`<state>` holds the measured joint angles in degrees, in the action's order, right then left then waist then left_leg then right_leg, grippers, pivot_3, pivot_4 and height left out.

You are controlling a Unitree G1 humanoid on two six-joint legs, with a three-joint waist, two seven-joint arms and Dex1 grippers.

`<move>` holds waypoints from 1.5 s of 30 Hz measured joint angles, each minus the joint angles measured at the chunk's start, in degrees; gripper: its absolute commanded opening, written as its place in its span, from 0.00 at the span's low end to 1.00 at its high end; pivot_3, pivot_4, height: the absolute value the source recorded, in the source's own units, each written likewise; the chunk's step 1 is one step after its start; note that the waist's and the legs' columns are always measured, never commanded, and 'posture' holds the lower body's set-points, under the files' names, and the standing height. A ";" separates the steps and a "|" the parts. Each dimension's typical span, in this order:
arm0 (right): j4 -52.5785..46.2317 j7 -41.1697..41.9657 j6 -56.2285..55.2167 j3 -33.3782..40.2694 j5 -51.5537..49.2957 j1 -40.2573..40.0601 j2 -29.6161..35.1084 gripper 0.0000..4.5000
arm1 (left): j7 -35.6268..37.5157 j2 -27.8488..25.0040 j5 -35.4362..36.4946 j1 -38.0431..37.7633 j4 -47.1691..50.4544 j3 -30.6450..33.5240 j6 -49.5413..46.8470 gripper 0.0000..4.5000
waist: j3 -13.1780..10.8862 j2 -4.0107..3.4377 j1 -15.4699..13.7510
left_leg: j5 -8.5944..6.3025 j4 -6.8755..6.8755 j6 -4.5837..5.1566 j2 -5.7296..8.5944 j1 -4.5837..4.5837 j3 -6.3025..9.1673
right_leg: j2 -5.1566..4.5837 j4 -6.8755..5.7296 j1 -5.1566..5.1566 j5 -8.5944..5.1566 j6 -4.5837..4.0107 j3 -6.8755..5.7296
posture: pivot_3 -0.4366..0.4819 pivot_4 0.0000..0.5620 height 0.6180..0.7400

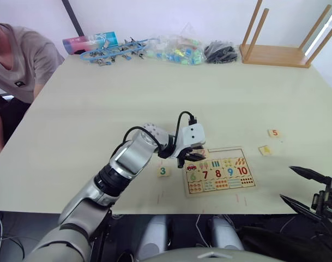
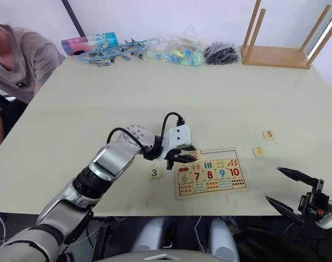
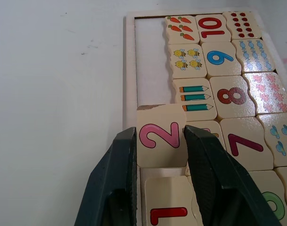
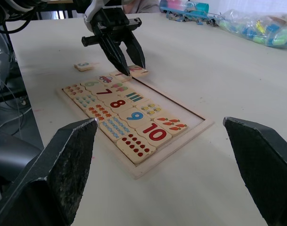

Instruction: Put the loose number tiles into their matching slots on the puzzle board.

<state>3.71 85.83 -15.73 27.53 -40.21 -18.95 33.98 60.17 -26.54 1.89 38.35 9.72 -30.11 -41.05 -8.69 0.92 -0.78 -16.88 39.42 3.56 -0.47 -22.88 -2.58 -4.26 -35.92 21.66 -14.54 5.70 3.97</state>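
The left gripper (image 3: pixel 159 141) pinches the "2" tile (image 3: pixel 159 135) between both fingers over the left end of the puzzle board (image 1: pixel 220 172), in its top row beside the seated "1" tile (image 3: pixel 168 209); the rest of that row lies bare. The right gripper (image 1: pixel 306 188) hangs spread wide over the tabletop to the right of the board, with tiles "3" (image 1: pixel 163 171), "5" (image 1: pixel 273 133) and another (image 1: pixel 265 150) loose on open tabletop.

Tiles read 2 (image 3: pixel 159 135), 1 (image 3: pixel 169 214); board (image 3: pixel 129 70) shows 7–10.
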 measured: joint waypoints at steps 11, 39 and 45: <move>0.13 -0.07 -0.76 0.00 0.07 -0.04 -0.04 1.00 | -0.19 -0.03 -0.60 0.03 -0.29 -1.78 0.28 0.23 | 0.01 -0.01 0.00 | 0.05 -0.04 -0.06 -0.02 -0.02 -0.03 | -0.29 0.00 0.00 -0.10 -0.18 -0.02 | 0.48 0.27 1.00; 1.33 -0.30 -0.91 0.00 0.57 0.01 -0.06 1.00 | -0.28 0.20 -2.91 0.02 -1.95 -2.36 2.62 0.23 | 0.03 -0.05 0.03 | 0.05 -0.12 -0.09 -0.02 -0.01 -0.02 | -0.41 -0.01 0.01 -0.14 -0.26 -0.17 | 0.48 0.27 1.00; 1.33 -0.37 -1.02 0.00 0.74 -0.15 -0.50 1.00 | -0.27 0.18 -2.94 -0.32 -1.94 -2.53 2.72 0.23 | 0.04 -0.07 0.04 | 0.05 -0.12 -0.09 -0.02 -0.01 -0.02 | -0.46 0.00 0.01 -0.14 -0.27 -0.24 | 0.48 0.27 1.00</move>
<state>5.04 85.46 -16.76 27.53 -39.47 -19.10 33.48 59.90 -26.36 -1.05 38.02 7.78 -32.65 -38.33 -8.65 0.86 -0.74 -16.83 39.31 3.48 -0.49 -22.89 -2.61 -4.72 -35.92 21.67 -14.68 5.44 3.74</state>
